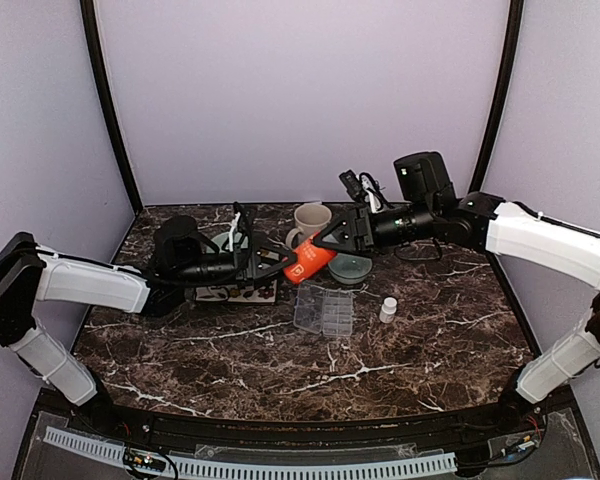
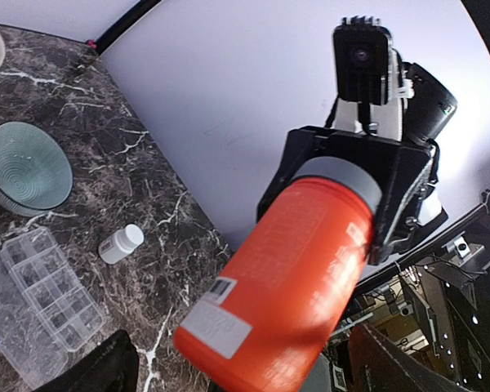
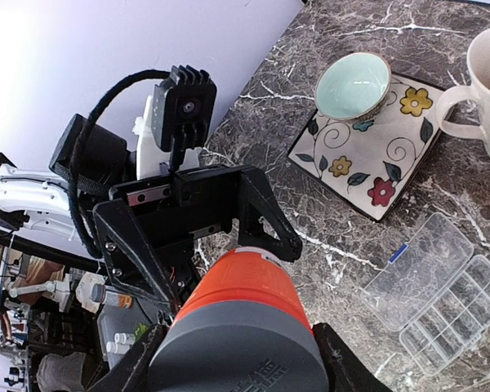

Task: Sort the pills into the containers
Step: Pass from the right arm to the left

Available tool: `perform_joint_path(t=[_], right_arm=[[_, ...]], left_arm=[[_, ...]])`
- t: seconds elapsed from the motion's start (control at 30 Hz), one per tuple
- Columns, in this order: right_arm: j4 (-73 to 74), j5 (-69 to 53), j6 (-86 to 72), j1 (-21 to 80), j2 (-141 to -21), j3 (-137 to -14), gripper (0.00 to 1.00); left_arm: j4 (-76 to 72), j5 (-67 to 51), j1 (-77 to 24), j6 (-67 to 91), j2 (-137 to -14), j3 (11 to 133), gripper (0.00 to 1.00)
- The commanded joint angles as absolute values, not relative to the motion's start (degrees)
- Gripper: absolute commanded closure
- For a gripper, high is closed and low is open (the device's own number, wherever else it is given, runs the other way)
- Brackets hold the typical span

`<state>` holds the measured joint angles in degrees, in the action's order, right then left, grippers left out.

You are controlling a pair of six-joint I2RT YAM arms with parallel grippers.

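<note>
An orange bottle [image 1: 308, 262] with a grey cap hangs tilted above the table between both arms. My right gripper [image 1: 332, 238] is shut on the grey cap [image 3: 237, 359]. My left gripper [image 1: 283, 262] stands open around the bottle's base [image 2: 253, 327], and marble shows between one finger [image 2: 106, 367] and the bottle. The clear pill box [image 1: 325, 310] lies open on the table below, its small containers [image 2: 53, 294] in rows. No pills show in any view.
A small white bottle [image 1: 388, 310] stands right of the pill box. A pale green bowl [image 1: 352, 267] sits behind the box. A cream mug [image 1: 310, 220] stands at the back. A floral tile [image 3: 367, 147] carries a second bowl [image 3: 353, 84].
</note>
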<state>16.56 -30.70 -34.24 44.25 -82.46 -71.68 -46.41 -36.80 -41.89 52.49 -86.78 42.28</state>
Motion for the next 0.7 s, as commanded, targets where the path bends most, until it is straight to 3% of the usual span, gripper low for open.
perform_joint_path(t=[0.0, 0.23, 0.67], right_arm=[[8.56, -34.17, -38.27, 43.52, -80.05, -69.97, 0.83], [2.68, -35.71, -41.92, 43.09, -79.12, -66.86, 0.84], [-5.05, -37.21, -46.81, 42.89, -79.48, -63.14, 0.85]], left_arm=[[-60.29, -41.98, -41.52, 58.46, -88.04, 44.04, 0.08], [-71.81, -46.32, -41.51, 66.20, -92.19, 44.12, 0.13], [-72.24, -46.12, -42.14, 66.36, -91.07, 43.39, 0.16]])
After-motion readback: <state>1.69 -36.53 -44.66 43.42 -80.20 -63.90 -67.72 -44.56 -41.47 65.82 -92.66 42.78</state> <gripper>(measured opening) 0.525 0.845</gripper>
